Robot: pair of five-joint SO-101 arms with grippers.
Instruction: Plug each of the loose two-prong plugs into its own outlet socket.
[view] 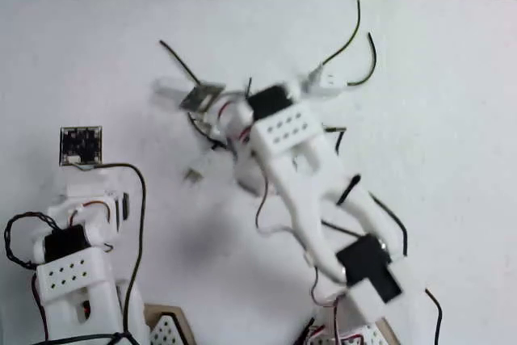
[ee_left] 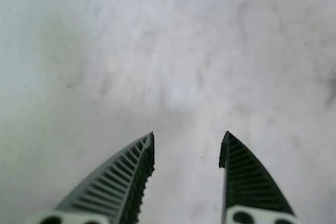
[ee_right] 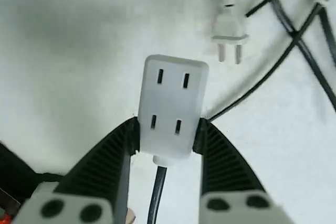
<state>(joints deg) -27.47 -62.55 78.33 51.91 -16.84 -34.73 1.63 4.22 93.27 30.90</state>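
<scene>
My right claw (ee_right: pixel 168 129) was pinched on a white plastic outlet block (ee_right: pixel 173 93). One ribbed black finger pressed against each long side, near the end where the block's own black lead (ee_right: pixel 157 192) ran out between them. The block faced up at my wrist camera and showed two pairs of slots, all four dark and empty. Just past its far end, off to one side and not touching it, lay a white two-prong plug (ee_right: pixel 229 32) with its bare prongs pointing back toward the block. Several black cords (ee_right: pixel 299 30) crossed the white table (ee_right: pixel 68 35) beside that plug.

Seen from above, my right claw sat at about 10 o'clock from the middle of the table, and its arm stretched back toward 5 o'clock. More cords curled out at 1 o'clock. My left claw (ee_left: pixel 187 137), on the arm at 8 o'clock, hung with its fingers spread apart over bare table and nothing between them.

I judged the task barely begun. The block was gripped, but no plug was seated in either socket and neither claw held a plug, so every insertion was left to do. I couldn't tell for sure how many loose plugs there were; I made out only one clearly.
</scene>
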